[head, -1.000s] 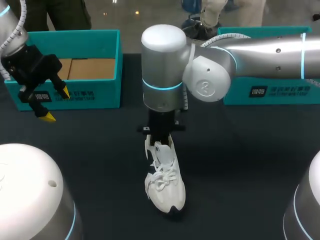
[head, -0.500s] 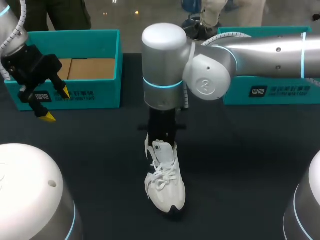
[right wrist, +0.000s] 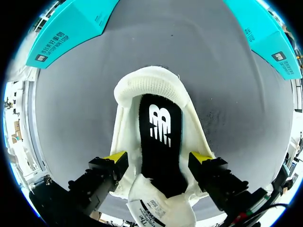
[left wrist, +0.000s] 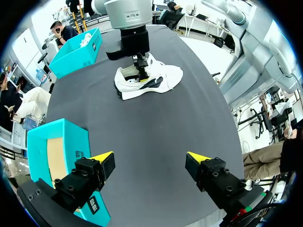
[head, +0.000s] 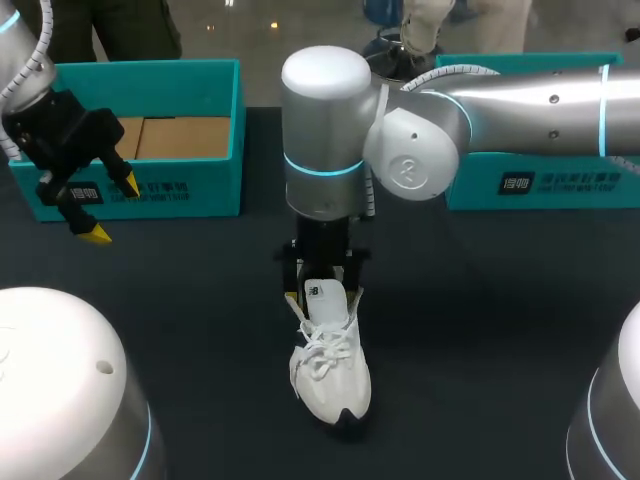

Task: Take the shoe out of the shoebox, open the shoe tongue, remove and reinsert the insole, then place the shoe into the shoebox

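Observation:
A white shoe stands on the black table, toe toward me. Over its heel end my right gripper hangs open, one yellow tip inside each side of the shoe's opening. In the right wrist view that gripper reaches into the shoe. The black insole lies flat inside, and the white tongue is folded up toward the wrist. My left gripper hovers open and empty in front of the left teal shoebox. The left wrist view shows its fingers wide apart, far from the shoe.
A second teal box sits at the back right, partly behind my right arm. The left shoebox shows a brown cardboard bottom with nothing in it. Bare black table surrounds the shoe.
My right gripper's fingers have spread from shut to wide apart inside the shoe's opening. The shoe stays in place and the left arm has not moved.

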Controlling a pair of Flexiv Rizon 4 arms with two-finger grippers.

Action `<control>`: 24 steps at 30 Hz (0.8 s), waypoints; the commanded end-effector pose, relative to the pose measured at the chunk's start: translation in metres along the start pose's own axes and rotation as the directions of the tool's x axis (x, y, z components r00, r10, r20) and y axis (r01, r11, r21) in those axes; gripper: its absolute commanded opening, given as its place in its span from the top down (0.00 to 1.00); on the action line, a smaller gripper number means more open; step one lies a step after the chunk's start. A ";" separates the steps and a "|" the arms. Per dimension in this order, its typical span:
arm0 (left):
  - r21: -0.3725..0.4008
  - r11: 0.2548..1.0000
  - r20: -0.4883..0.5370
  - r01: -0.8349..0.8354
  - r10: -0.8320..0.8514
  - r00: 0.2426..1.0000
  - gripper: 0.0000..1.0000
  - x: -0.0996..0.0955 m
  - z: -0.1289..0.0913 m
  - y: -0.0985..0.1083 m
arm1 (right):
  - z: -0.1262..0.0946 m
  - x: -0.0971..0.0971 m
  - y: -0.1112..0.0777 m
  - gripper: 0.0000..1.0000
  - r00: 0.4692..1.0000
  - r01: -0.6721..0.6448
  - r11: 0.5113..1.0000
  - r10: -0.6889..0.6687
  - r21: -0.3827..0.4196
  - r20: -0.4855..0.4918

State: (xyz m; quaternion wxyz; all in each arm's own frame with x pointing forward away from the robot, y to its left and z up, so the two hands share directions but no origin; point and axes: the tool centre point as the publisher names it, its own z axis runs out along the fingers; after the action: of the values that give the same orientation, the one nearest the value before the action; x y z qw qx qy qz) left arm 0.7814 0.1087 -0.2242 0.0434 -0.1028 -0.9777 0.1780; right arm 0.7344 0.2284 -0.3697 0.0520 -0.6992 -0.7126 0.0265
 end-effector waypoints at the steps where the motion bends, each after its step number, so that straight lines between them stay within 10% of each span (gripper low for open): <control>1: -0.002 1.000 0.000 0.000 0.000 1.000 0.00 0.001 0.000 0.000 | 0.002 0.002 0.000 0.07 1.000 0.000 1.000 0.000 -0.001 0.001; 24: -0.002 1.000 0.000 0.000 0.000 1.000 0.00 0.001 0.000 0.000 | -0.033 0.001 -0.001 0.00 0.998 0.002 0.997 0.003 -0.077 0.065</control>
State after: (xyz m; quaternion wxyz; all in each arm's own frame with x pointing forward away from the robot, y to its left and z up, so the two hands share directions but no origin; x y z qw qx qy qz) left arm 0.7814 0.1087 -0.2242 0.0434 -0.1028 -0.9777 0.1780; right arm 0.7395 0.2297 -0.3425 0.0064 -0.6982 -0.7155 0.0230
